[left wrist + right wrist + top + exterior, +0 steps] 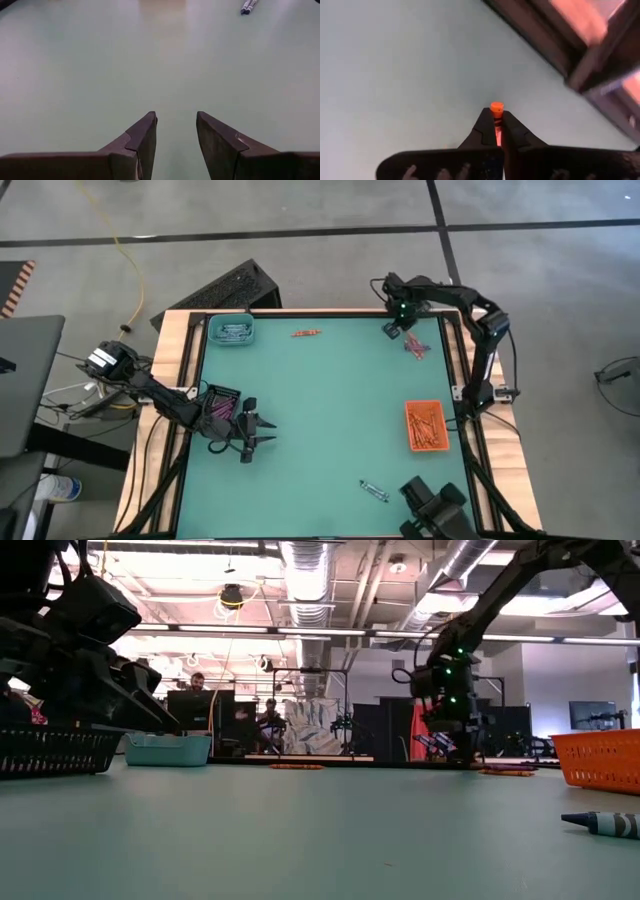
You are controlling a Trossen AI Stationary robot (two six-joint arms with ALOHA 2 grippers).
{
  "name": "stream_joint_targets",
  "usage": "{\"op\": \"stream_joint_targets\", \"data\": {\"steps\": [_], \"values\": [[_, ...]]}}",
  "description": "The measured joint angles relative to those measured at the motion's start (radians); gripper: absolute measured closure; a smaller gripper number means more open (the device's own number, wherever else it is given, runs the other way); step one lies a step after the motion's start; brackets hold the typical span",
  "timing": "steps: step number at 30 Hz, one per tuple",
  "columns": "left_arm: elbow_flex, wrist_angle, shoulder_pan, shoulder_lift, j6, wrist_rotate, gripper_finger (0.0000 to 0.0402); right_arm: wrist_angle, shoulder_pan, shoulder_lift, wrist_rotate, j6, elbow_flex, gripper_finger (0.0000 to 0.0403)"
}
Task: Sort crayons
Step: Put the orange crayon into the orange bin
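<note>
Near the table's far right corner, the right gripper (495,131) pinches a thin, round-tipped orange crayon (496,111).

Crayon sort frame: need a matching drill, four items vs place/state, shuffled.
Items:
1. orange rectangular tray
2. teal rectangular tray
3. right gripper
4. left gripper

States:
A. open above bare mat
B. table's far left corner
C. shut on an orange crayon
D. near the table's right edge, crayons inside

Pairs: 1-D, 2-B, 3-C, 4-A
</note>
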Motion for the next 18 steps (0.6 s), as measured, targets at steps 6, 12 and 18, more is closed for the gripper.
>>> {"op": "stream_joint_targets", "data": {"steps": [6, 12, 18], "values": [[0.0, 0.0, 0.0, 0.0, 0.0, 0.0, 0.0272, -0.027, 0.051, -0.002, 0.057, -0.032, 0.053, 0.0402], [0.0, -0.014, 0.0, 0.0, 0.0, -0.006, 0.0272, -0.077, 0.11, -0.003, 0.11, -0.052, 0.129, 0.0402], [0.0, -0.012, 0.0, 0.0, 0.01, -0.082, 0.0272, -0.102, 0.204, -0.004, 0.08, -0.07, 0.24, 0.0403]]}}
